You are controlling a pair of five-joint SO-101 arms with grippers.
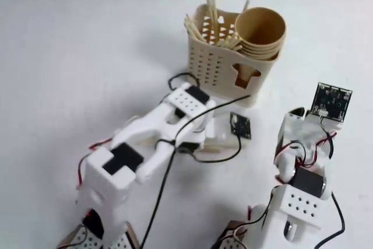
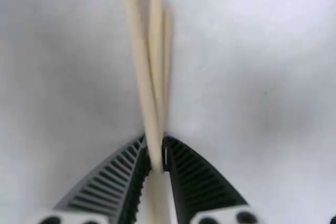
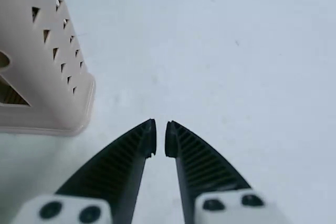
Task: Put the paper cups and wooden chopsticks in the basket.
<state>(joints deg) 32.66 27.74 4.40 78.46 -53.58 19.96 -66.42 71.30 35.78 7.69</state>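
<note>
The perforated beige basket [image 1: 218, 65] stands at the back of the white table. It holds a stack of paper cups [image 1: 260, 32] and several wooden chopsticks [image 1: 213, 18] that stick up out of it. My left gripper [image 2: 156, 156] is shut on a few more wooden chopsticks [image 2: 149, 72], which point away from its jaws over the table. In the high view the left arm [image 1: 175, 121] lies just in front of the basket. My right gripper [image 3: 160, 139] is shut with nothing in it, low over bare table beside the basket's corner [image 3: 44, 61].
The right arm [image 1: 303, 161] stands to the right of the basket, with its camera board [image 1: 330, 101] raised. Black cables [image 1: 169, 167] trail across the table by the left arm. Open white table lies to the left and far right.
</note>
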